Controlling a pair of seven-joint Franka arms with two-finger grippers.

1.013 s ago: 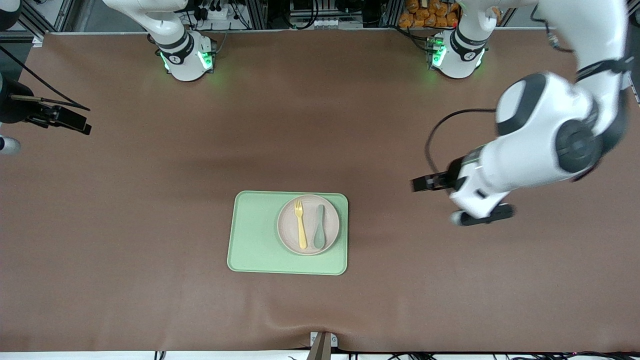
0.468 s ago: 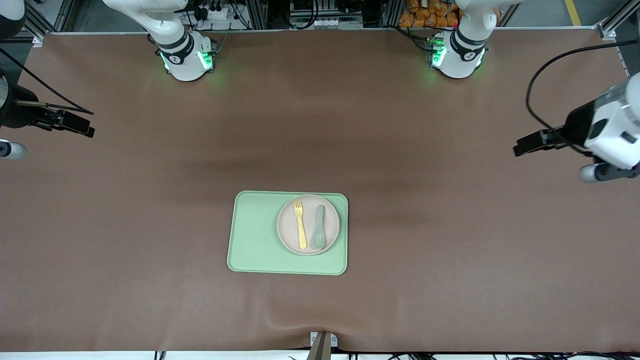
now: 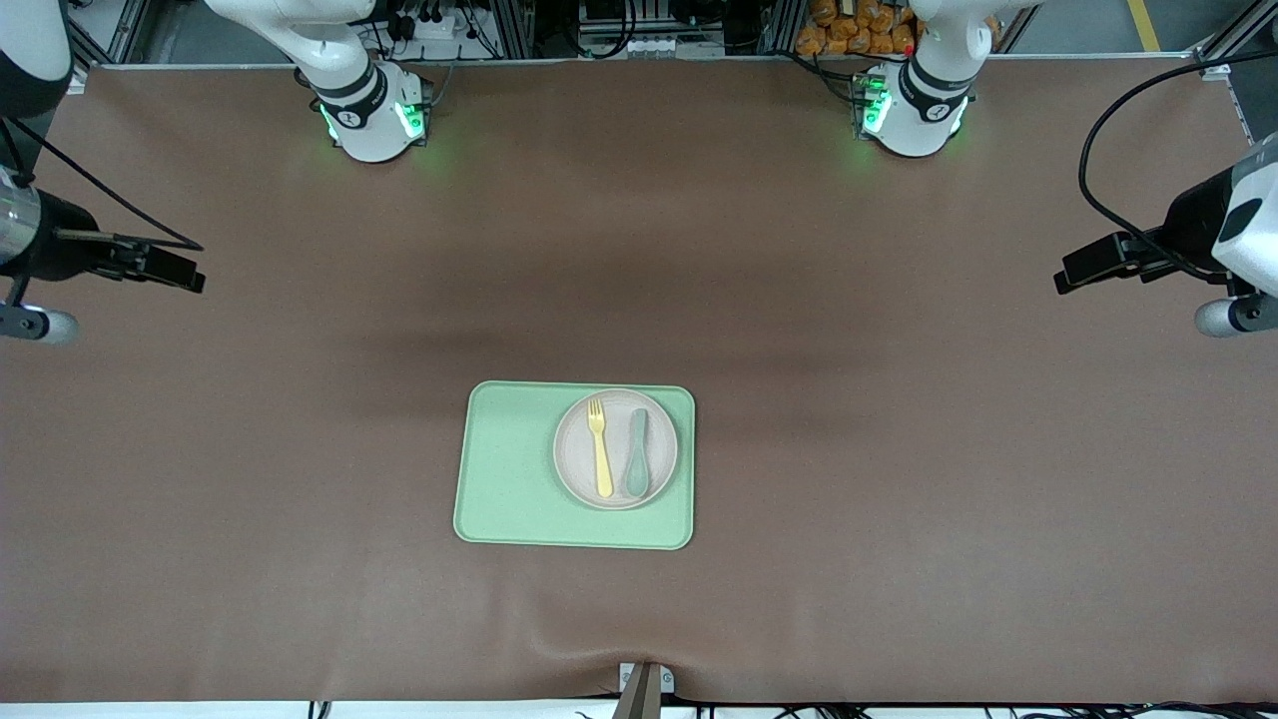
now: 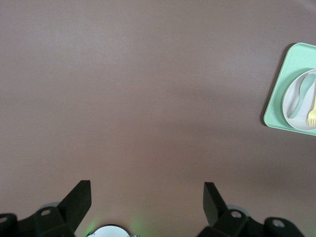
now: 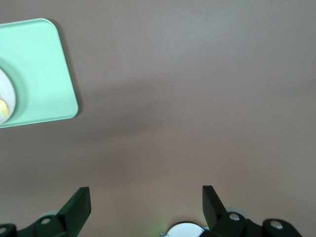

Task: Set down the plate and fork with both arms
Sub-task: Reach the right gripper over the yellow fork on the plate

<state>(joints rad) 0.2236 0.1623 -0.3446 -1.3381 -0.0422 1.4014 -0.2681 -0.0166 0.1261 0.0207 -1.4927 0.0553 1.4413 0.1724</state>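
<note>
Green tray point(image 3: 509, 469) at mid-table. Plate point(image 3: 616, 491) on the tray, at its end toward the left arm; fork point(image 3: 600, 447) and knife point(image 3: 637, 454) side by side in the plate. Left gripper point(image 4: 147, 200) over bare table well apart from the tray, jaws wide open, empty. Right gripper point(image 5: 146, 202) over bare table toward the right arm's end, jaws wide open, empty.

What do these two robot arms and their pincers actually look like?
Both arms are glossy white with dark grey joint bands, and each round base glows green. The left arm and right arm trail thin black cables. The left gripper and right gripper are black, with two flat, wedge-shaped fingers set on bolted mounts.
</note>
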